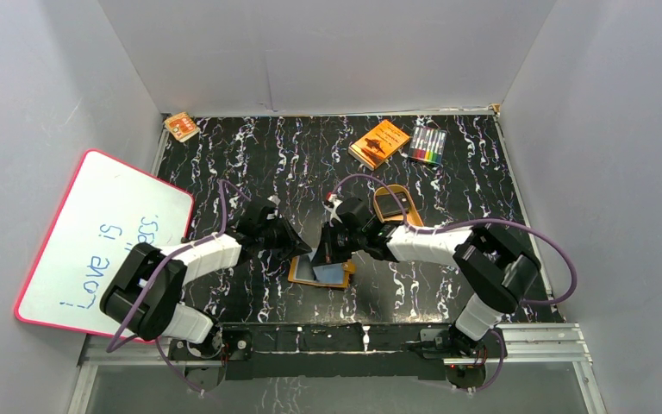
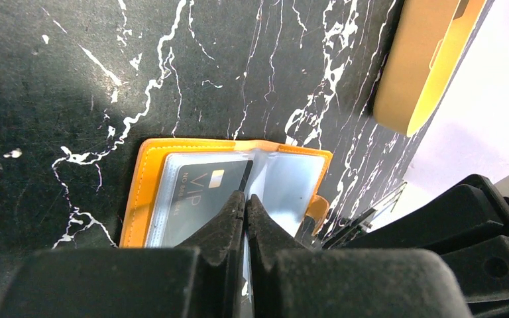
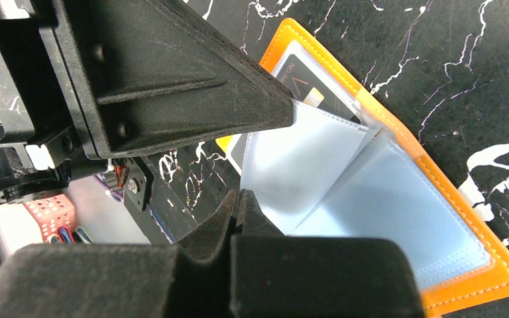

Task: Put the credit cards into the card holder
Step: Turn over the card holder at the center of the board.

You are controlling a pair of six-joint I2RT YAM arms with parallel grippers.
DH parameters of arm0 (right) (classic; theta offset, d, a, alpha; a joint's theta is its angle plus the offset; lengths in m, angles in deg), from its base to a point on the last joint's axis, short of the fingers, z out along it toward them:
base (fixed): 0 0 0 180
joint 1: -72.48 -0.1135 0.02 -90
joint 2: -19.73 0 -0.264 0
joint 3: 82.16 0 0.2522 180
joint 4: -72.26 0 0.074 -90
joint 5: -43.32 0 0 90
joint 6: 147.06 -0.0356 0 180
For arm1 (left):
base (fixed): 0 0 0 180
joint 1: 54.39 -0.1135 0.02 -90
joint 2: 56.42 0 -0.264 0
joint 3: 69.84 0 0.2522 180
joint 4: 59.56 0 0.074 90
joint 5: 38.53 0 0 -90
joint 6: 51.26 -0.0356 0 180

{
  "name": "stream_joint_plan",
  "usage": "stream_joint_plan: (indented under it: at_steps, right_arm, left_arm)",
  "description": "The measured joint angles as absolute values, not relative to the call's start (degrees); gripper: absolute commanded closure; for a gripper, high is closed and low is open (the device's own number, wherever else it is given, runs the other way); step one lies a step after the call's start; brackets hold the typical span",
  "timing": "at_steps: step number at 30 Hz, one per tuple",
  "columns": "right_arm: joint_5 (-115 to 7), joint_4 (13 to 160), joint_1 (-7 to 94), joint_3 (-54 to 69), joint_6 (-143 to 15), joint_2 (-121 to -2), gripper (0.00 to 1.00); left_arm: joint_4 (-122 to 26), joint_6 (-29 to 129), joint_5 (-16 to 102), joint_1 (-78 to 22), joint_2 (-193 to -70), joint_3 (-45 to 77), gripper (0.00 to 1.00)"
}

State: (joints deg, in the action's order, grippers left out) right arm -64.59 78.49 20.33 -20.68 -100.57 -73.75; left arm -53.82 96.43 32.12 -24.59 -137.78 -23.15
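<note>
Open card holder (image 1: 321, 272) between left hand (image 2: 245, 202), right hand (image 3: 238, 199)

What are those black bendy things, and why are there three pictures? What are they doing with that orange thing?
Those are two robot arms, each ending in a two-fingered pinching tool. The big picture looks down from above. The other two come from small cameras on each arm's wrist, so the black fingers fill the bottom.

In the middle of the black marbled table lies the card holder, an open orange wallet with clear plastic pockets. A dark card marked VIP sits in one pocket. The left tool is pinched shut on a clear pocket sheet. The right tool is shut too, right beside the sheets; what it grips, I cannot tell.

Also around: an orange book, coloured markers and a whiteboard.
</note>
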Motion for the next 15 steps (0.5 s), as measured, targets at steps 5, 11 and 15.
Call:
stream_joint_plan:
  at_steps: [5,11,15]
  right_arm:
    - [-64.0,78.9,20.3,-21.4,-100.7,-72.8,0.59]
    - [-62.6,79.9,20.9,-23.8,-100.6,-67.3,0.51]
    - [-62.6,79.9,22.1,-24.9,-100.9,-65.2,0.50]
  left_arm:
    - [-54.2,96.4,32.2,-24.6,-137.8,-23.7,1.00]
    - [-54.1,96.4,32.3,-24.6,-137.6,-23.8,1.00]
    - [-54.2,96.4,32.4,-24.6,-137.2,-24.3,1.00]
